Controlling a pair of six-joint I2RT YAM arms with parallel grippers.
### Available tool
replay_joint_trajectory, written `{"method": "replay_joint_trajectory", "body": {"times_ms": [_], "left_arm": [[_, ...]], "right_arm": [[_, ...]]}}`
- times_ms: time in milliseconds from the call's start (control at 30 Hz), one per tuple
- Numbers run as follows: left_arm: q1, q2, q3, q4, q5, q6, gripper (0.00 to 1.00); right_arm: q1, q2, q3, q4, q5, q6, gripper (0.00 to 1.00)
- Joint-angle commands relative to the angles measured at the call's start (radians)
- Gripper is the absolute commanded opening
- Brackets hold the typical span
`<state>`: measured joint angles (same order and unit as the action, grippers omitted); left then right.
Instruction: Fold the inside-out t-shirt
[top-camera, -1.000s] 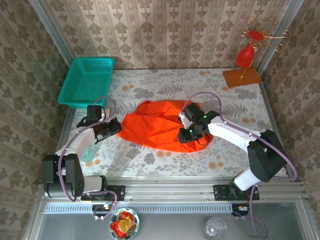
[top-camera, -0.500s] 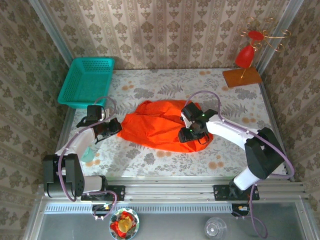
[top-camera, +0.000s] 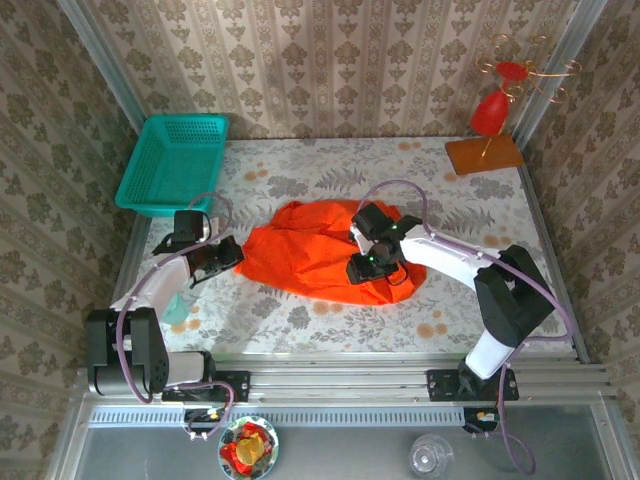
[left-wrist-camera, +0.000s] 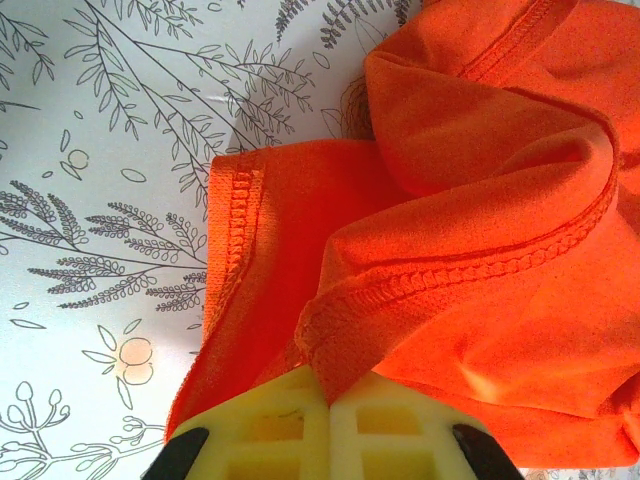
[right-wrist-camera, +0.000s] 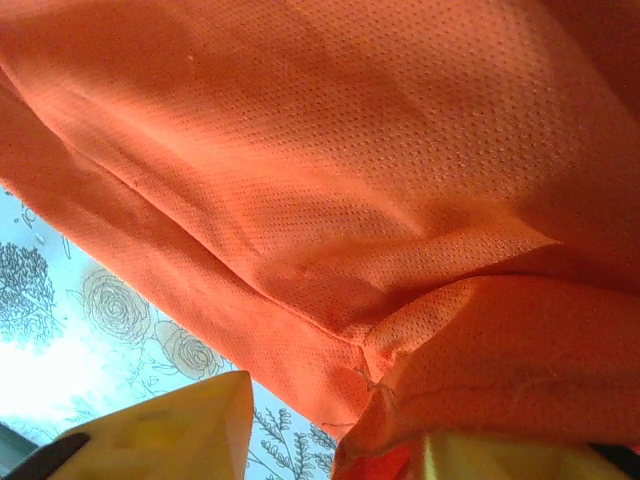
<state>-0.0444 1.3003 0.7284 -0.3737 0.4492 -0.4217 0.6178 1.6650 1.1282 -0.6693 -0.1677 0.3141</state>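
Observation:
The bright orange t-shirt (top-camera: 310, 250) lies crumpled in the middle of the floral table, its stitched seams showing. My left gripper (top-camera: 222, 254) sits at the shirt's left edge. In the left wrist view its yellow fingers (left-wrist-camera: 280, 430) are shut on a stitched hem of the t-shirt (left-wrist-camera: 460, 220), and the left gripper (left-wrist-camera: 328, 400) pinches that fold. My right gripper (top-camera: 362, 266) rests on the shirt's right half. In the right wrist view the right gripper (right-wrist-camera: 335, 440) stands open, with the t-shirt (right-wrist-camera: 330, 180) draped over its right finger and table showing beside the left finger.
A teal basket (top-camera: 172, 163) stands at the back left. The red ornament on a wooden base (top-camera: 484, 154) is at the back right corner. A small teal object (top-camera: 178, 306) lies by the left arm. Bare tabletop (top-camera: 300, 170) runs behind and in front of the shirt.
My right gripper has slid a little to the left across the shirt, leaving the cloth as it lay. The left gripper has kept its hold and place.

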Motion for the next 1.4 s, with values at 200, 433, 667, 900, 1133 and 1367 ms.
{"method": "replay_joint_trajectory", "body": {"times_ms": [200,433,667,900,1133,1367], "left_arm": [[0.007,-0.003,0.007,-0.019,0.005,0.03,0.0],[0.008,0.001,0.009,-0.021,0.009,0.03,0.0],[0.009,-0.001,0.009,-0.023,0.008,0.031,0.0],[0.009,-0.005,0.008,-0.024,0.006,0.028,0.0],[0.009,-0.007,0.01,-0.033,0.0,0.034,0.0],[0.008,-0.007,0.008,-0.031,0.0,0.037,0.04]], "right_arm": [[0.034,-0.014,0.047,-0.208,0.132,0.031,0.31],[0.04,-0.007,0.054,-0.239,0.133,0.056,0.26],[0.045,0.015,0.073,-0.187,0.144,0.074,0.37],[0.045,0.055,0.062,-0.129,0.151,0.076,0.36],[0.046,0.026,0.041,-0.115,0.167,0.086,0.18],[0.023,-0.116,0.033,-0.144,0.257,0.111,0.0]]}}
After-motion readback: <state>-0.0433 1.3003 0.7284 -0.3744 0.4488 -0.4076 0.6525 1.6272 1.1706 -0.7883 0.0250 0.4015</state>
